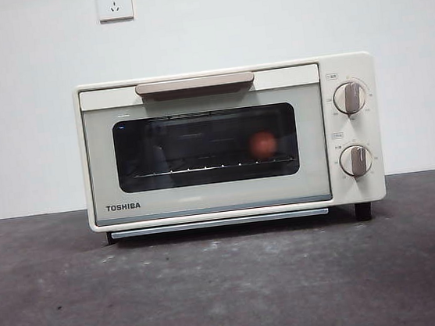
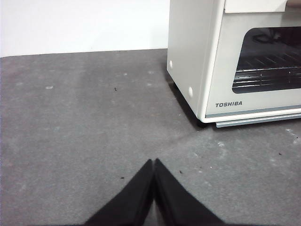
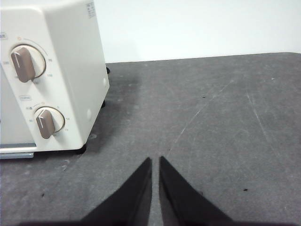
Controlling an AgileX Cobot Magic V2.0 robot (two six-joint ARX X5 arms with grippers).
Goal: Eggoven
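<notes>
A cream TOSHIBA toaster oven (image 1: 231, 142) stands in the middle of the dark table with its glass door closed. An orange-brown egg (image 1: 262, 144) rests on the wire rack inside, seen through the glass toward the right. My left gripper (image 2: 154, 162) hovers shut over the table off the oven's (image 2: 197, 52) left front corner, holding nothing. My right gripper (image 3: 155, 160) is shut and empty too, low over the table off the oven's (image 3: 70, 70) knob side. Neither arm shows in the front view.
The tan door handle (image 1: 194, 84) runs along the oven's top front. Two round knobs (image 1: 349, 97) (image 1: 356, 160) sit on its right panel. A white wall with a socket (image 1: 114, 2) stands behind. The grey table (image 1: 232, 295) stretches in front.
</notes>
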